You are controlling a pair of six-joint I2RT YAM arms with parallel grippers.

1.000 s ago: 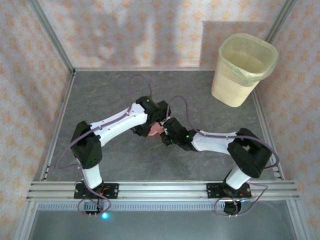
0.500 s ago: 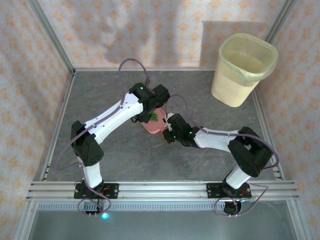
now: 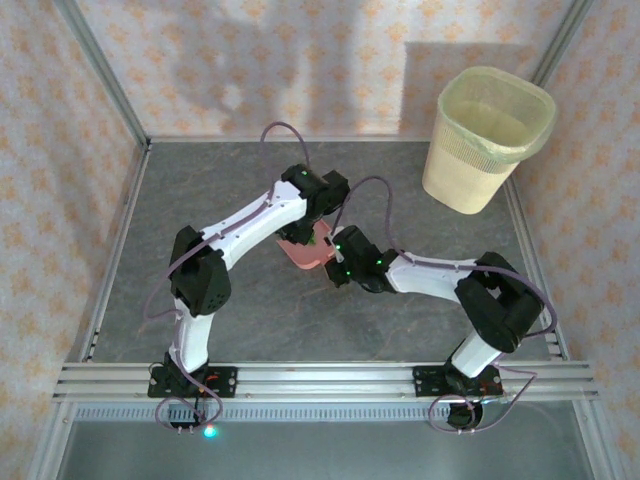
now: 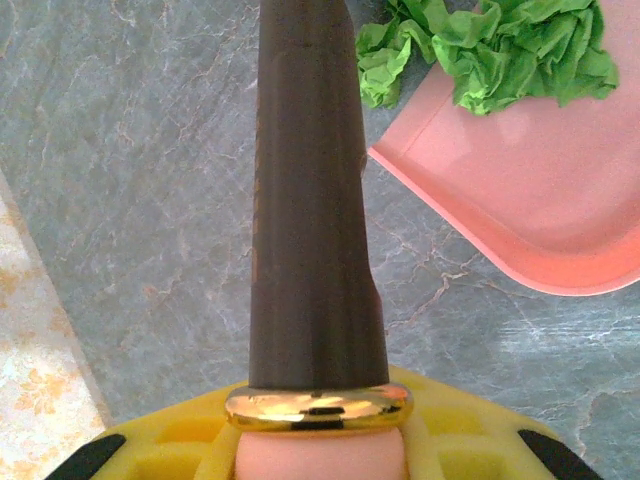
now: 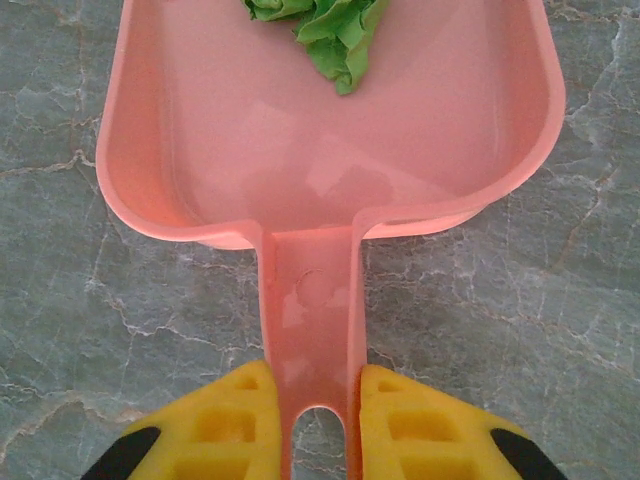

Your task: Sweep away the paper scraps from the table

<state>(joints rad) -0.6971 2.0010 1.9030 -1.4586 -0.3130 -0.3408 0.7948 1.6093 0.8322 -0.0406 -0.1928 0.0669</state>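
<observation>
My right gripper (image 5: 318, 420) is shut on the handle of the pink dustpan (image 5: 330, 150), which lies flat on the dark grey table (image 3: 200, 190). Green paper scraps (image 5: 335, 30) lie bunched at the pan's open mouth. My left gripper (image 4: 318, 450) is shut on a brush with a pink handle, a gold ferrule and dark bristles (image 4: 315, 200). The bristles point down at the table just left of the dustpan (image 4: 540, 190). The green paper scraps (image 4: 520, 50) sit on the pan's lip, and one bit (image 4: 385, 65) hangs over its edge beside the bristles. From above, both grippers meet at the dustpan (image 3: 303, 254) in mid-table.
A cream waste bin (image 3: 490, 135) with a liner stands at the back right corner. Patterned peach walls close off the back and sides. Aluminium rails (image 3: 320, 378) run along the near edge by the arm bases.
My left arm has swung its wrist away from me and slightly right, carrying the brush off the top of the dustpan. The pan with its green scraps now shows. The right arm barely moved.
</observation>
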